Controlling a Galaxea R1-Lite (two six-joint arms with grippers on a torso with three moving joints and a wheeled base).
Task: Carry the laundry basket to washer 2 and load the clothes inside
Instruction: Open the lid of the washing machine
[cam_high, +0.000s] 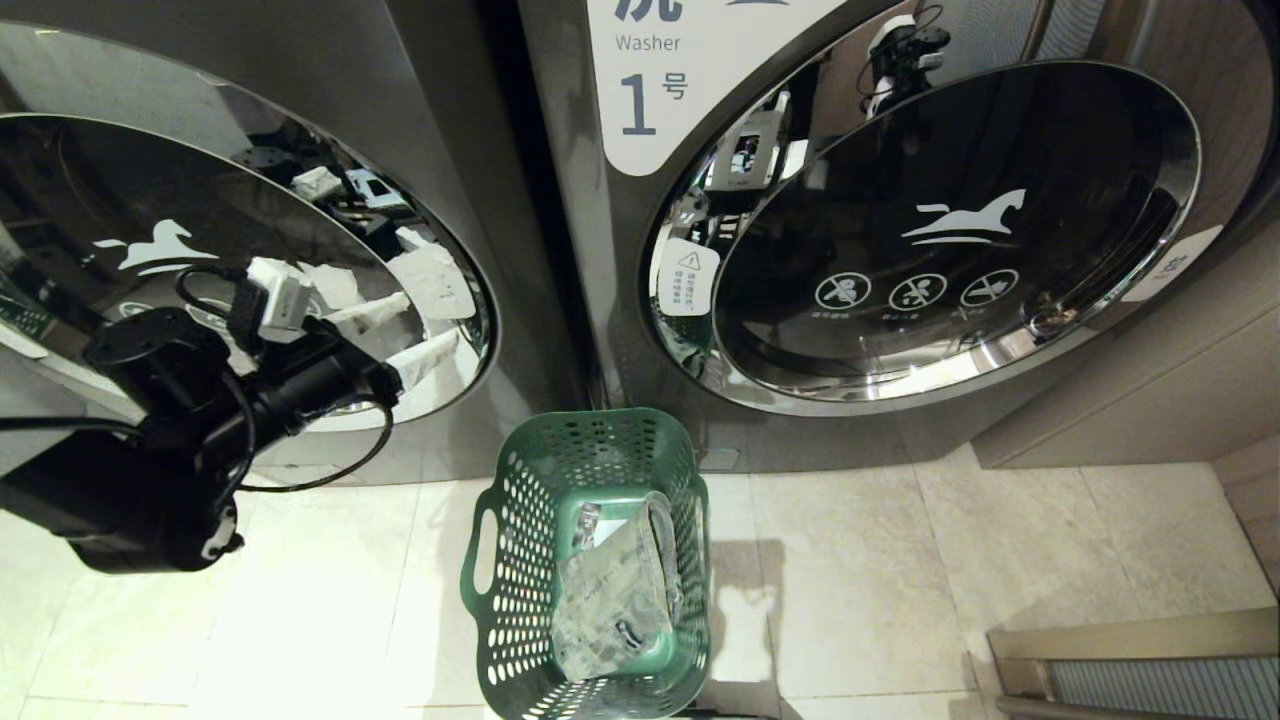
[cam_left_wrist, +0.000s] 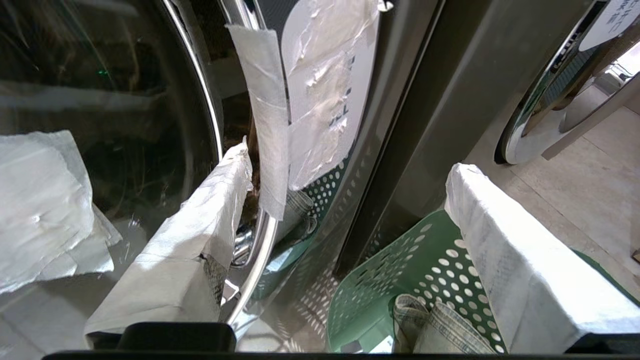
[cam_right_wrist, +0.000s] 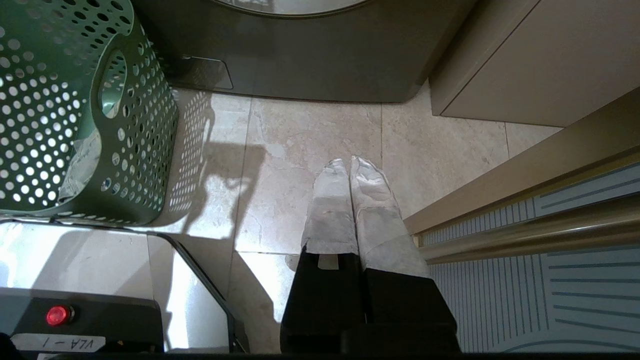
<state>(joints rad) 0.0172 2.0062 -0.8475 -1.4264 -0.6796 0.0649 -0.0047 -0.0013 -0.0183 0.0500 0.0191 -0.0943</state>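
Centrally, a green perforated plastic laundry basket sits on glossy pale floor tiles between two round-doored steel washers, holding crumpled grey clothes. The left gripper, cloth-wrapped fingers spread wide and empty, meets the left washer's door. The right gripper hangs closed, empty.

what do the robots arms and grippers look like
The left arm is glossy black with chunky round joints, loose black cables looping around it and a small white box mounted near the wrist. The left gripper has two long flat fingers wrapped in white cloth tape. The right gripper has the same white-taped fingers on black bases.
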